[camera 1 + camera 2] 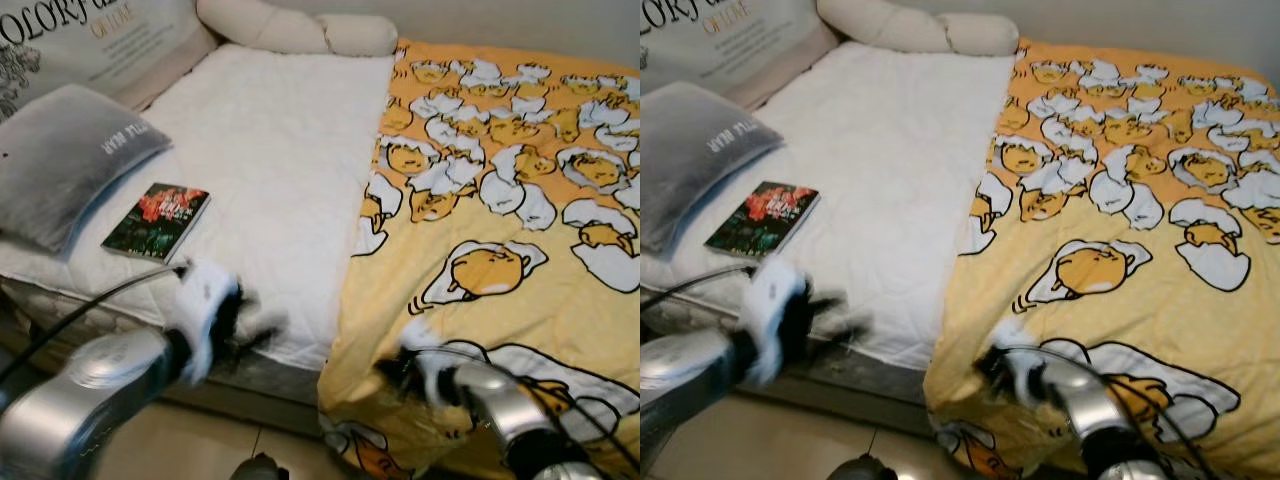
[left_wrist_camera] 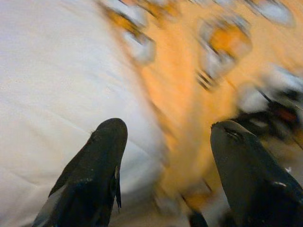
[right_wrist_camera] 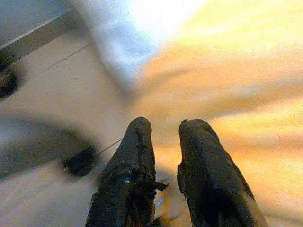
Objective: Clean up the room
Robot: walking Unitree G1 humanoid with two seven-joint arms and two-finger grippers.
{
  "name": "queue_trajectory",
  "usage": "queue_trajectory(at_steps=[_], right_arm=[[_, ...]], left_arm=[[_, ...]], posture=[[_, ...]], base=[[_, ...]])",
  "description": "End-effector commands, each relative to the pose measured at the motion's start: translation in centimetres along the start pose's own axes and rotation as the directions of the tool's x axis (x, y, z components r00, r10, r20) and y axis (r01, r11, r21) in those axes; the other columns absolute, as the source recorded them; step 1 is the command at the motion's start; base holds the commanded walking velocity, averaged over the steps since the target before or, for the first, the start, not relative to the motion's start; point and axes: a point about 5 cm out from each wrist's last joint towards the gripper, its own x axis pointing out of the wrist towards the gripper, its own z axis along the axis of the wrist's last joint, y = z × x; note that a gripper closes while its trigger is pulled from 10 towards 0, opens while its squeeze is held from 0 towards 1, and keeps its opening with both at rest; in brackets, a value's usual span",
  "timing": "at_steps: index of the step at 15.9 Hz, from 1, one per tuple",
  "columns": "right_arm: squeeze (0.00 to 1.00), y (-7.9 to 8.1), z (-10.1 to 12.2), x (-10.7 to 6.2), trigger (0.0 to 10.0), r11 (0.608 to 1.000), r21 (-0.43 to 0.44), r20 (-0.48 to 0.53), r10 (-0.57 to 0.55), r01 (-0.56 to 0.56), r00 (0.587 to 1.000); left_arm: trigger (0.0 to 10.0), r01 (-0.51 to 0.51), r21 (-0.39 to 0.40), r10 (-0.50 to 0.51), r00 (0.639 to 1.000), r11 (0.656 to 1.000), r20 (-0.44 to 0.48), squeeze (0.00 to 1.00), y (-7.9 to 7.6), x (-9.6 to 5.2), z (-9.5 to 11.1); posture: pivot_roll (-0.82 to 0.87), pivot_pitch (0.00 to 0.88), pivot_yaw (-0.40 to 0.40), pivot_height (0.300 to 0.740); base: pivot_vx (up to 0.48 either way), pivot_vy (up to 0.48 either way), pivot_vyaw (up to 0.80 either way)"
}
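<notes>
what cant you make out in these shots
- Book title: print too small in the eye views.
- Left gripper: motion blur smears it in the eye views.
- Right gripper: its wrist view does not settle whether the near-shut fingers pinch the yellow blanket.
- Grey pillow: cut by the left edge.

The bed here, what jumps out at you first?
The orange cartoon blanket covers the bed's right half, beside bare white mattress pad. A book lies on the white part near a grey pillow. Both grippers, left gripper open and right gripper, hover at the bed's near edge.
</notes>
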Motion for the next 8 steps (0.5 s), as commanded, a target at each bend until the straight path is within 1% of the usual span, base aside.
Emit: queue_trajectory(at_steps=[1,2,3,4,5,6,7,8], right_arm=[[0.0,-0.4,1.1,-0.2,10.0,0.993,0.036,0.096,-0.117,0.114,0.988],[0.0,-0.4,3.6,-1.3,10.0,0.966,0.078,0.232,-0.259,0.248,0.938],[0.0,-0.3,4.6,-2.1,10.0,0.949,0.118,0.269,-0.314,0.292,0.911],[0.0,-0.1,5.8,-3.2,10.0,0.919,0.203,0.303,-0.387,0.337,0.871],[0.0,0.0,6.4,-4.3,10.0,0.88,0.312,0.348,-0.457,0.358,0.819],[0.0,0.1,6.7,-5.1,10.0,0.842,0.375,0.354,-0.517,0.388,0.779],[0.0,0.3,7.1,-5.9,10.0,0.817,0.415,0.364,-0.552,0.4,0.75],[0.0,0.6,7.5,-6.7,10.0,0.804,0.438,0.378,-0.571,0.403,0.729]], left_arm=[[10.0,-0.128,-0.015,0.129,0.991,0.992,0.027,0.0,1.2,0.1,-0.1],[10.0,-0.236,-0.048,0.239,0.968,0.97,0.074,0.0,1.9,0.7,-0.2],[10.0,-0.284,-0.073,0.291,0.951,0.956,0.101,0.0,2.1,0.9,-0.2],[10.0,-0.359,-0.108,0.371,0.92,0.927,0.13,0.0,2.5,1.3,0.0],[10.0,-0.421,-0.098,0.431,0.89,0.902,0.148,0.0,2.8,1.8,0.2],[10.0,-0.45,-0.106,0.461,0.872,0.887,0.163,0.0,2.9,2.1,0.3],[10.0,-0.465,-0.087,0.473,0.867,0.881,0.158,0.0,3.0,2.4,0.2],[10.0,-0.461,-0.061,0.464,0.872,0.885,0.157,0.0,3.0,2.6,0.0]], posture=[[0.11,0.0,-0.006,0.74],[0.08,0.0,0.002,0.74],[0.07,0.0,0.005,0.74],[0.06,0.0,0.008,0.74],[0.05,0.0,0.016,0.74],[0.03,0.0,0.024,0.74],[0.02,0.0,0.031,0.74],[0.01,0.0,0.035,0.74]], base=[[0.0,0.0,0.0],[0.0,0.0,0.0],[0.0,0.0,0.0],[0.0,0.0,0.0],[0.0,0.0,0.0],[0.0,0.0,0.0],[0.0,0.0,0.0],[0.0,0.0,0.0]])
